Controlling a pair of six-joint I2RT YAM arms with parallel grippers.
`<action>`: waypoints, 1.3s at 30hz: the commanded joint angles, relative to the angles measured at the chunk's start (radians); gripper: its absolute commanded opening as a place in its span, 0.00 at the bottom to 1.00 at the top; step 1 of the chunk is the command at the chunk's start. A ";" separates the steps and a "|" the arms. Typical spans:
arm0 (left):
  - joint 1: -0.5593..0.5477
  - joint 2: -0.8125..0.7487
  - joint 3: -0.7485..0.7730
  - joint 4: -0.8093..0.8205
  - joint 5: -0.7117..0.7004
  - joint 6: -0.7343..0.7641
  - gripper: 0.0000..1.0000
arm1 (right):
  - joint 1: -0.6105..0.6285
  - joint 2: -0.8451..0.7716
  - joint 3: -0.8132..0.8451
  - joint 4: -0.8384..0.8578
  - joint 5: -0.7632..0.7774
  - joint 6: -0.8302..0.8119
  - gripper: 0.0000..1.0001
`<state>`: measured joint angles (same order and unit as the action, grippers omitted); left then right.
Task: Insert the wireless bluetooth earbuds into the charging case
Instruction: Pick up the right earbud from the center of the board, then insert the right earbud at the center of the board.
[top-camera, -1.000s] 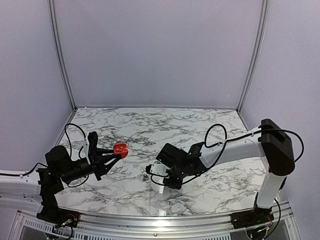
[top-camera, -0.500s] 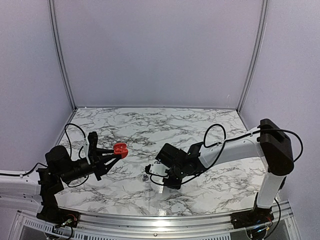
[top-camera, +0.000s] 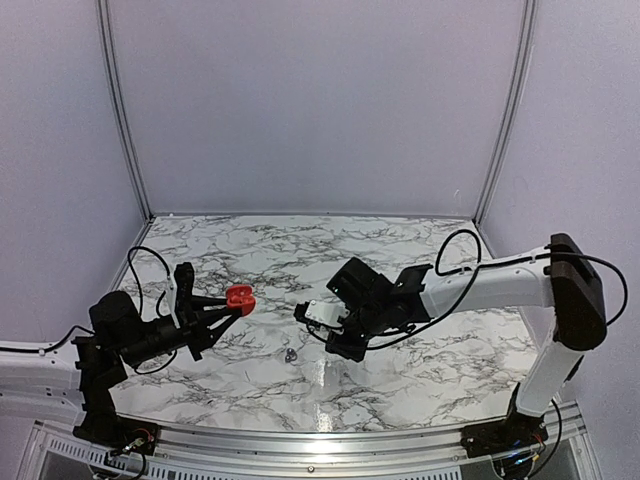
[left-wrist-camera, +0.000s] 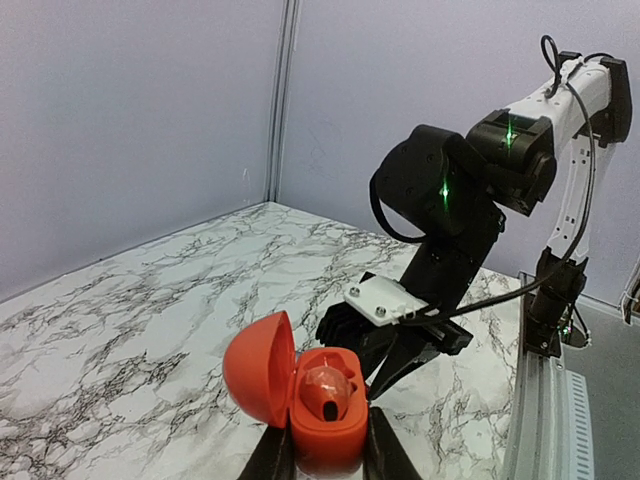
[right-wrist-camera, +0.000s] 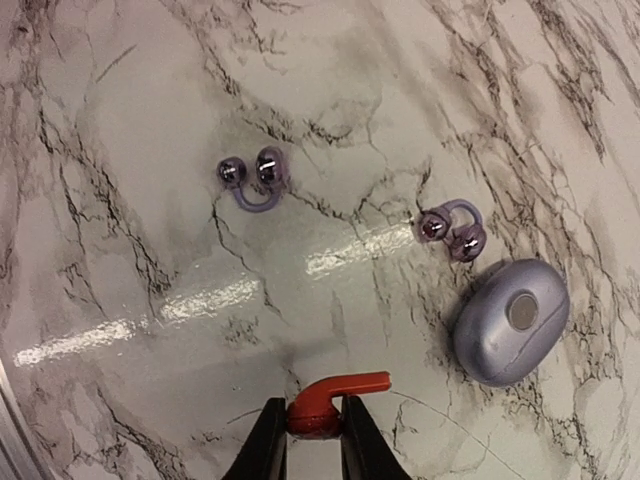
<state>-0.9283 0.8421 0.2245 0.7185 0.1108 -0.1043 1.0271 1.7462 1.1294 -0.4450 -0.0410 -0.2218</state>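
Two-armed earbud job, mid-task: my left gripper (left-wrist-camera: 325, 455) is clamped on the base of the red charging case (left-wrist-camera: 328, 432), holding it clear of the marble table (top-camera: 400, 250) at the left of the scene. The domed lid (left-wrist-camera: 258, 365) is swung wide open. One glossy red bud (left-wrist-camera: 325, 388) sits in a well of the case, rounded and shiny with a small dark spot.

My right gripper (right-wrist-camera: 308, 420), out over the middle of the table and lower than the case, is pinched shut on a second red earbud (right-wrist-camera: 340, 383). It is a tiny red body with a slim curved arm sticking out to one side of my fingertips.

Below it on the table lie two lilac earbuds, each a pair of glossy, dark-centred beads joined by a pale curved loop. One earbud (right-wrist-camera: 252, 178) rests alone near the front edge between my arms. The other earbud (right-wrist-camera: 452, 230) lies just beside a closed grey case (right-wrist-camera: 510, 320), a smooth pebble shape with a round disc on its top
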 joint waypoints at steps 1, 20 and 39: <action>0.000 -0.031 -0.011 0.007 -0.010 0.017 0.00 | -0.048 -0.087 0.030 0.045 -0.162 0.060 0.19; -0.010 0.005 0.042 0.012 0.287 0.150 0.00 | -0.081 -0.254 0.180 -0.008 -0.722 0.175 0.19; -0.062 0.042 0.096 -0.008 0.337 0.259 0.00 | -0.014 -0.195 0.190 0.158 -1.024 0.396 0.19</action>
<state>-0.9794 0.8646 0.2794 0.7143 0.4248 0.1223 0.9874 1.5223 1.2861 -0.3626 -1.0080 0.1032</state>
